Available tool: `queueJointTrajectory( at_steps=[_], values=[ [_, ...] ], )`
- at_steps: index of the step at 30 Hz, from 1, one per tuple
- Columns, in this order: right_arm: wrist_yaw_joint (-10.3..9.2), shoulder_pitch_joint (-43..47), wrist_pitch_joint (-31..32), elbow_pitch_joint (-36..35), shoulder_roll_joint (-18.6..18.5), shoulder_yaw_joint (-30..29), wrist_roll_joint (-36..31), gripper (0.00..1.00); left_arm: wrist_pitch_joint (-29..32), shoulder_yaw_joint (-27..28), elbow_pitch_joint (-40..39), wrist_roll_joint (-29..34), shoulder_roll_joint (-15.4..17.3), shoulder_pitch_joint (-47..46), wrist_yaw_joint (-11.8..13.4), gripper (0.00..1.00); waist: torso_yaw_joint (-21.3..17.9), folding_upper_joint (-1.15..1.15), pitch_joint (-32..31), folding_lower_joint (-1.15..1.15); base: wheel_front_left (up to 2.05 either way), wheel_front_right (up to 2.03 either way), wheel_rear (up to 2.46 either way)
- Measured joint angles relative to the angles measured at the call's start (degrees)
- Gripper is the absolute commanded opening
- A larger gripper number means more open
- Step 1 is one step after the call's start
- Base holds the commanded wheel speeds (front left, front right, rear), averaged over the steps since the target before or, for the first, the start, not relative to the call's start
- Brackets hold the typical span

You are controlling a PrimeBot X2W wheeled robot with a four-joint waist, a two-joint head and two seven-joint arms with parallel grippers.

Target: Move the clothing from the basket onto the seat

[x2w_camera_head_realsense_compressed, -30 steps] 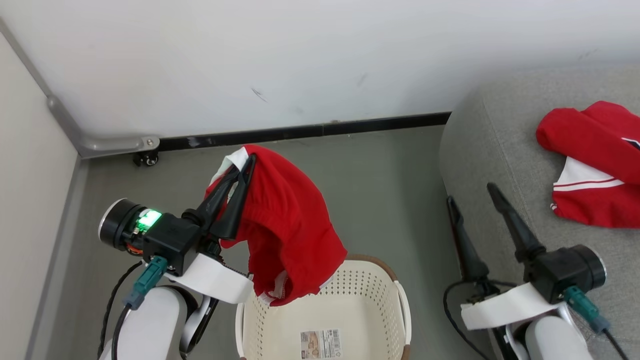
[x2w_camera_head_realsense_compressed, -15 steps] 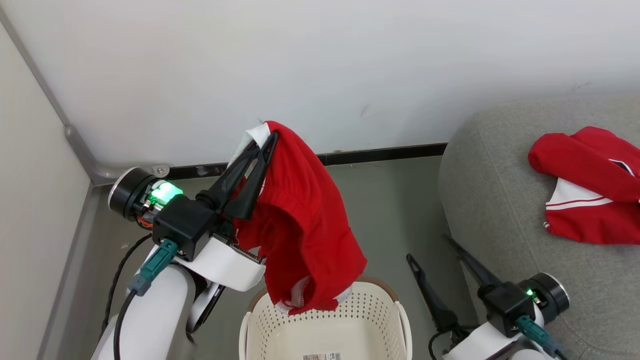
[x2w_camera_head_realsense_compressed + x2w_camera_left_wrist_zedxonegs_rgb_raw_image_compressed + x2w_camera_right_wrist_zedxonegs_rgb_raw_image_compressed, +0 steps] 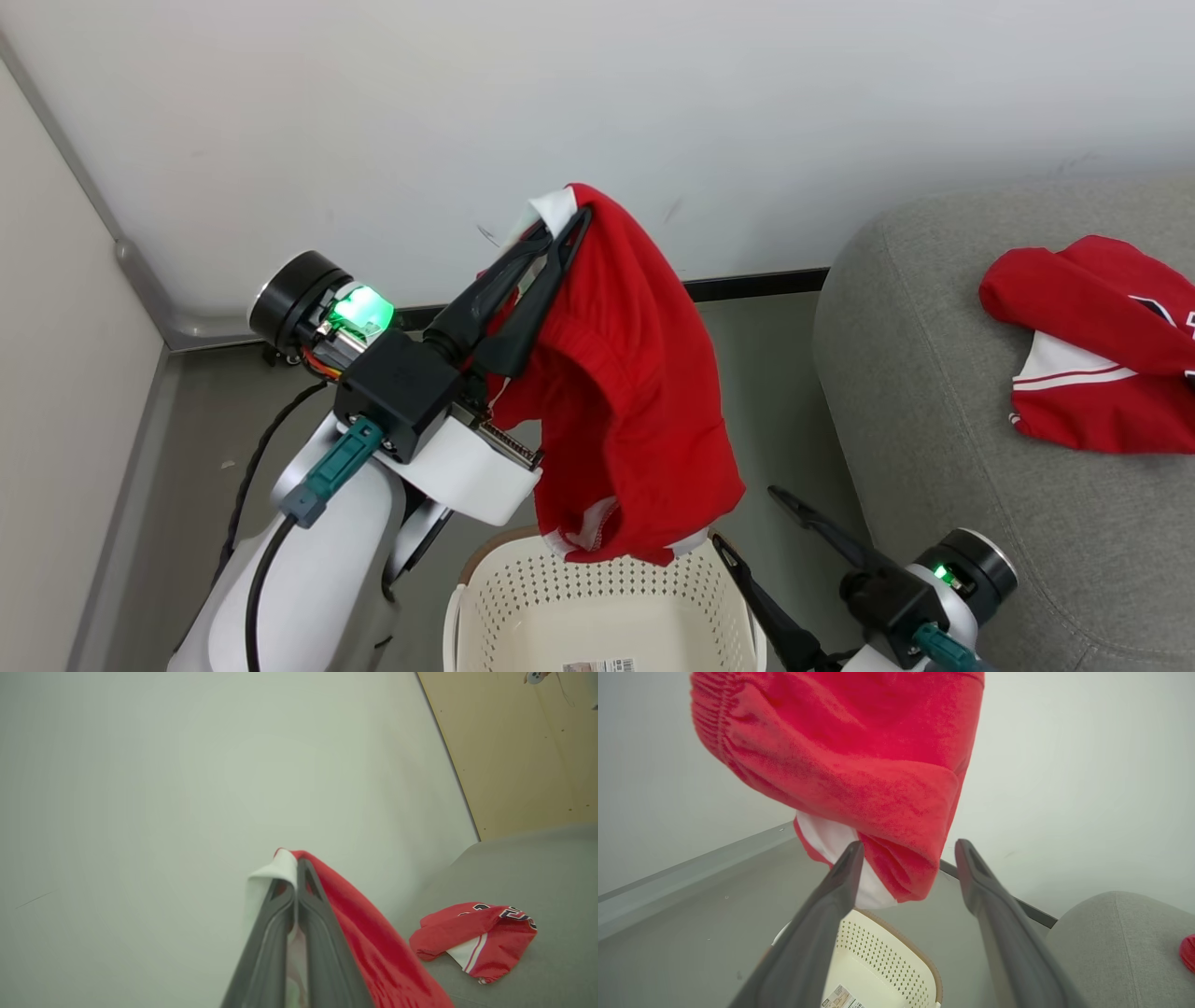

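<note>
My left gripper [image 3: 560, 222] [image 3: 295, 870] is shut on the white-trimmed edge of a red garment [image 3: 635, 401] [image 3: 859, 765], which hangs well above the cream perforated basket [image 3: 523, 607] [image 3: 882, 956]. The basket's floor shows a barcode sticker and no clothing. Another red garment [image 3: 1092, 345] [image 3: 476, 933] with white panels and dark lettering lies on the grey seat [image 3: 934, 392] [image 3: 537, 868]. Low at the right, my right gripper [image 3: 749, 525] [image 3: 908, 851] stands open, fingers apart and pointing up toward the hanging garment's lower end, between basket and seat.
A white wall with a black baseboard [image 3: 756, 280] stands behind the basket. A grey metal rail [image 3: 140, 280] runs along the left corner. Grey floor [image 3: 205, 439] surrounds the basket. A tan panel [image 3: 528, 742] rises beyond the seat.
My left arm has lifted the red garment higher and to the right, toward the seat. My right arm has dropped lower. The head camera has tilted, so the basket sits lower in its view.
</note>
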Motion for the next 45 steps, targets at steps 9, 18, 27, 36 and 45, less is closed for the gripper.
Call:
queueJointTrajectory(
  at_steps=[9, 18, 27, 36, 45],
  values=[
    [0.09, -5.73, 0.41, 0.16, -4.82, 7.53, -4.1, 1.0, 0.19, -1.83, 0.11, -1.7, -0.59, -2.43, 0.0, 0.0, -0.35, 0.0, 0.34, 0.0, 0.0, 0.0, 0.0],
    [0.09, -10.33, -0.04, -0.12, -6.26, 9.61, -7.66, 1.0, 0.57, -3.81, 0.76, -3.08, -0.88, -3.77, 0.0, 0.0, -0.28, 0.0, 0.62, 0.0, 0.0, 0.0, 0.0],
    [0.09, -11.8, -1.13, 0.29, -6.36, 11.1, -9.35, 1.0, 0.58, -5.71, 1.19, -4.04, -0.75, -4.55, 0.0, 0.0, -0.21, 0.0, 0.94, 0.0, 0.0, 0.0, 0.0],
    [0.09, -15.3, -1.93, 2.93, -6.17, 14.39, -11.74, 0.0, 0.59, -7.35, 1.88, -5.21, -0.71, -5.64, 0.0, 0.0, 0.12, 0.0, 1.33, 0.0, 0.0, 0.0, 0.0],
    [0.09, -15.31, -2.69, 3.78, -5.6, 13.5, -10.44, 0.0, 0.86, -6.91, 4.42, -6.64, 0.46, -5.71, 0.0, 0.0, 0.13, 0.0, 1.61, 0.0, 0.0, 0.0, 0.0]
  ],
)
